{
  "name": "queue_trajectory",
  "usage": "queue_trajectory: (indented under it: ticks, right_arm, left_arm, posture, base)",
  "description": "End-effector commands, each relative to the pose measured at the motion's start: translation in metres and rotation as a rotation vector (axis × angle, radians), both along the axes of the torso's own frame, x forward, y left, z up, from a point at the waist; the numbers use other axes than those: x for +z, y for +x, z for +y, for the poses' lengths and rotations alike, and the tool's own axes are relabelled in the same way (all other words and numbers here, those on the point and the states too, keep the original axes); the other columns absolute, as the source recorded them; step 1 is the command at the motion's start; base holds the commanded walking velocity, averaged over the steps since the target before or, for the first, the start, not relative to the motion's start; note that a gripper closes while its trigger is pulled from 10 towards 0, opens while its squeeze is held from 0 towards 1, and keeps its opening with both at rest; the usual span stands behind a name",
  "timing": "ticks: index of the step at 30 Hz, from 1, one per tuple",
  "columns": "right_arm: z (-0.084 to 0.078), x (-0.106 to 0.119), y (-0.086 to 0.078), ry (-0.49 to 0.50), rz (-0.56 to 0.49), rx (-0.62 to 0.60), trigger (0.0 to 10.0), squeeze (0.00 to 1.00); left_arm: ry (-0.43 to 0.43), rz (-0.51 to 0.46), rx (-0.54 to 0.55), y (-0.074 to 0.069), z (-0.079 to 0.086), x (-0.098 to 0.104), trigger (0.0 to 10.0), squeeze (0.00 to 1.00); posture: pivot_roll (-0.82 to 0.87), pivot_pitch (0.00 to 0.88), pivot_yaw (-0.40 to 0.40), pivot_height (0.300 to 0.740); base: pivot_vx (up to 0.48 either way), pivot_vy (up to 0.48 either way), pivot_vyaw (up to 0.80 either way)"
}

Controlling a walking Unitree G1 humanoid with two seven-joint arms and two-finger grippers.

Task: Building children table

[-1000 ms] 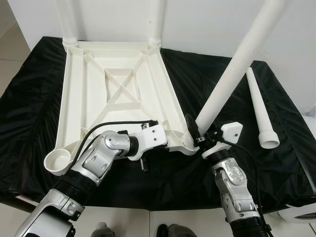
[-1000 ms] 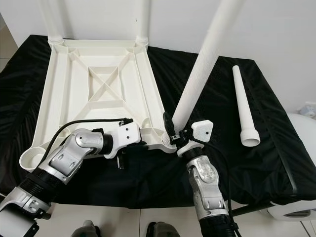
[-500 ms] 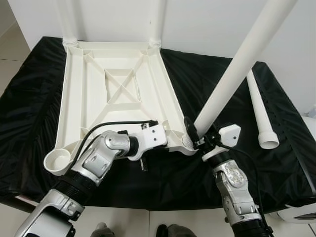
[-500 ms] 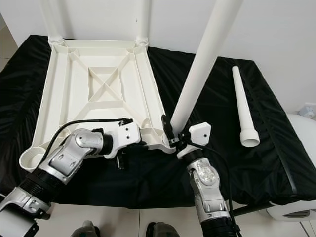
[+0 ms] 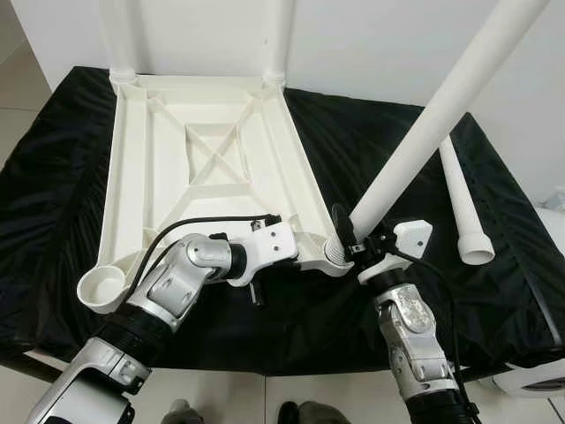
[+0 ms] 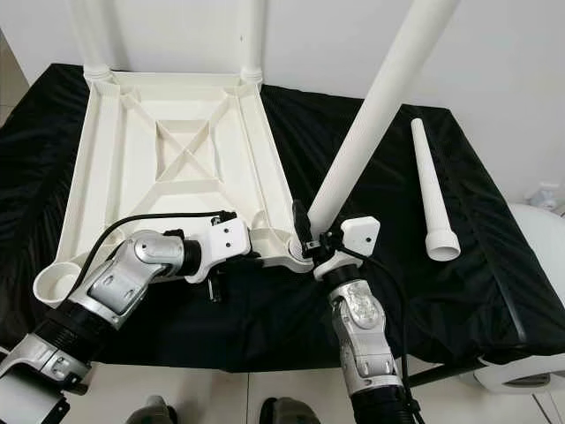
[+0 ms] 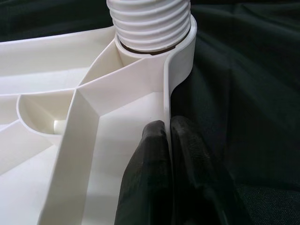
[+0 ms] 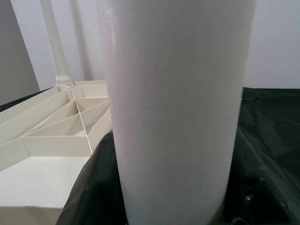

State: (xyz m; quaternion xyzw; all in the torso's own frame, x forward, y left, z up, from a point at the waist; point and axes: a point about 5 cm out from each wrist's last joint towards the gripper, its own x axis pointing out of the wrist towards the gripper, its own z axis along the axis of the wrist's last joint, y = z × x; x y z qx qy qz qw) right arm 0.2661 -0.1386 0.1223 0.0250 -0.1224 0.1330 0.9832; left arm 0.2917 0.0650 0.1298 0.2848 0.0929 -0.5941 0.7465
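An upturned white plastic children's tabletop [image 5: 212, 168] lies underside up on a desk [image 5: 53, 203] draped in black cloth, its long axis running away from the robot toward the white wall. Two white legs [image 5: 279, 40] already stand upright in the far corner sockets. The near left corner socket [image 5: 104, 290] is an open ring with no leg in it.

At the near right corner, a third white leg [image 5: 422, 132] sits with its threaded end in the socket [image 7: 154, 28], where ribbed threads still show above the rim. Its long axis is tilted, leaning up and away to the robot's right rather than standing straight. The right gripper [image 5: 351, 247] holds this leg low down, just above the socket, its jaws closed around the shaft; the right wrist view looks roughly level at the leg's pale surface [image 8: 173, 108].

The left gripper [image 7: 169, 150] steadies the tabletop beside the same corner, its two black fingers [image 7: 150, 154] pinched narrowly on the thin edge wall of the tabletop, one to each side.

A fourth leg [image 5: 463, 199] lies flat on the cloth well to the right, long axis pointing away from the robot, its wider open end nearest the robot.
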Motion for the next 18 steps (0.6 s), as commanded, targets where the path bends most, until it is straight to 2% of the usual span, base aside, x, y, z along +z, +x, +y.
queue_trajectory:
  ticks: [1,4,7,11,14,18]
  right_arm:
    - [-0.047,-0.078,-0.018,-0.078,0.437,-0.226,10.0,0.00]
    - [-0.049,-0.074,-0.014,-0.102,0.411,-0.225,10.0,0.00]
    - [-0.044,-0.069,-0.018,-0.187,0.328,-0.157,10.0,0.00]
    - [-0.039,-0.071,-0.029,-0.169,0.306,-0.083,10.0,0.00]
    - [-0.040,-0.072,-0.032,-0.166,0.306,-0.075,10.0,0.00]
    - [-0.050,-0.077,-0.037,-0.163,0.324,-0.100,10.0,0.00]
  left_arm:
    - [0.001,-0.025,0.066,0.008,0.016,0.005,10.0,0.00]
    - [0.000,-0.024,0.065,0.008,0.016,0.005,10.0,0.00]
    - [-0.001,-0.027,0.066,0.008,0.016,0.006,10.0,0.00]
    - [-0.002,-0.028,0.068,0.008,0.016,0.006,10.0,0.00]
    - [-0.003,-0.029,0.069,0.008,0.016,0.006,10.0,0.00]
    - [-0.003,-0.027,0.067,0.008,0.016,0.006,10.0,0.00]
  posture:
    - [0.03,0.092,-0.068,0.740]
    - [0.03,0.092,-0.070,0.740]
    - [0.03,0.091,-0.073,0.740]
    - [0.03,0.092,-0.073,0.740]
    - [0.03,0.094,-0.074,0.740]
    - [0.03,0.096,-0.071,0.740]
  base:
    - [0.000,0.000,0.00]
    - [0.000,0.000,0.00]
    - [0.000,0.000,0.00]
    - [0.000,0.000,0.00]
    - [0.000,0.000,0.00]
    - [0.000,0.000,0.00]
